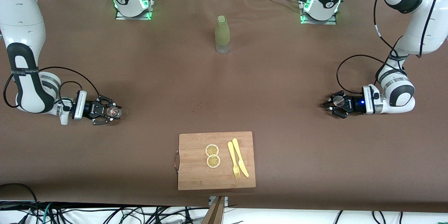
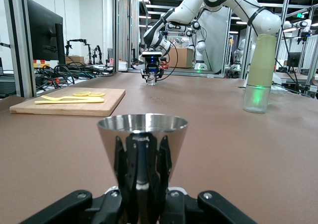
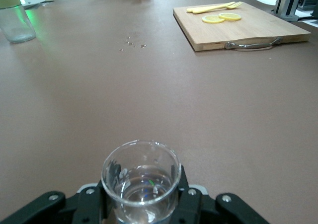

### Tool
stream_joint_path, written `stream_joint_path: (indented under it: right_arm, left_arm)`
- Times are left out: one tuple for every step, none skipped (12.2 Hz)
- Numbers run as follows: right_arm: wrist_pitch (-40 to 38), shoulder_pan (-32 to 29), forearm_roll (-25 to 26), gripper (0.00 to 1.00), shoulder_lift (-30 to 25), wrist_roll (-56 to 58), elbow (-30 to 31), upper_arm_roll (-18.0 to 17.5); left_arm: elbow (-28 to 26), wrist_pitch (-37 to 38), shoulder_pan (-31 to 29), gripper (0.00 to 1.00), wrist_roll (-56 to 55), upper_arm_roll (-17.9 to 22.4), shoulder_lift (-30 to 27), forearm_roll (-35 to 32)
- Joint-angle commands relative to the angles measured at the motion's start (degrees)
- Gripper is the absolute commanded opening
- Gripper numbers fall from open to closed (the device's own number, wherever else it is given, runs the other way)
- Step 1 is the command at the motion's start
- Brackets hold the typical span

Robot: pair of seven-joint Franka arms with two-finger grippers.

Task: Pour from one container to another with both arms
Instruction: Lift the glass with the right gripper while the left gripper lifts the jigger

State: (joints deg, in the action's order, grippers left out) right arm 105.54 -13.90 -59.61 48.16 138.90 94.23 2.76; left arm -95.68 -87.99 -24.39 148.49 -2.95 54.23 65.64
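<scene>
Grippers apart at the table's ends: left gripper (image 1: 332, 106) clamps steel cup (image 2: 142, 134); right gripper (image 1: 105, 112) clamps glass (image 3: 141, 177); bring them together level before tilting.

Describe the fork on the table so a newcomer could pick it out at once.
Start at the wooden cutting board on the table's edge nearest the front camera. Two lemon slices lie on it, with two pale yellow utensils beside them toward the left arm's end. The fork is the utensil closer to the slices; unlike the knife touching it, it ends in tines.
</scene>
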Motion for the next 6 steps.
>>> stream_joint_path:
  right_arm:
    - [3.44,1.41,-0.34,0.25,-2.1,-2.75,0.25,-0.04]
    - [3.53,1.94,-0.42,0.25,-2.45,-2.94,0.25,-0.04]
    - [3.44,2.12,-0.77,0.25,-2.46,-3.29,0.16,-0.04]
    - [3.36,2.29,-0.86,0.25,-2.46,-3.81,0.16,-0.12]
    - [3.27,2.47,-0.95,0.25,-2.89,-4.51,0.16,-0.21]
    - [3.18,2.82,-0.95,0.25,-3.33,-5.48,0.16,-0.91]
  left_arm:
    - [-0.3,2.11,0.75,0.0,-1.79,0.67,-1.15,3.09]
    - [-0.3,2.9,0.75,0.0,-2.49,0.67,-1.24,3.35]
    - [-0.3,3.69,0.75,0.0,-2.67,0.67,-1.24,3.88]
    - [-0.3,4.05,0.75,0.0,-3.11,0.67,-1.32,3.97]
    - [-0.39,4.23,0.75,0.0,-3.81,0.41,-1.59,3.97]
    - [-0.39,4.66,0.92,0.0,-4.34,0.41,-1.59,4.06]
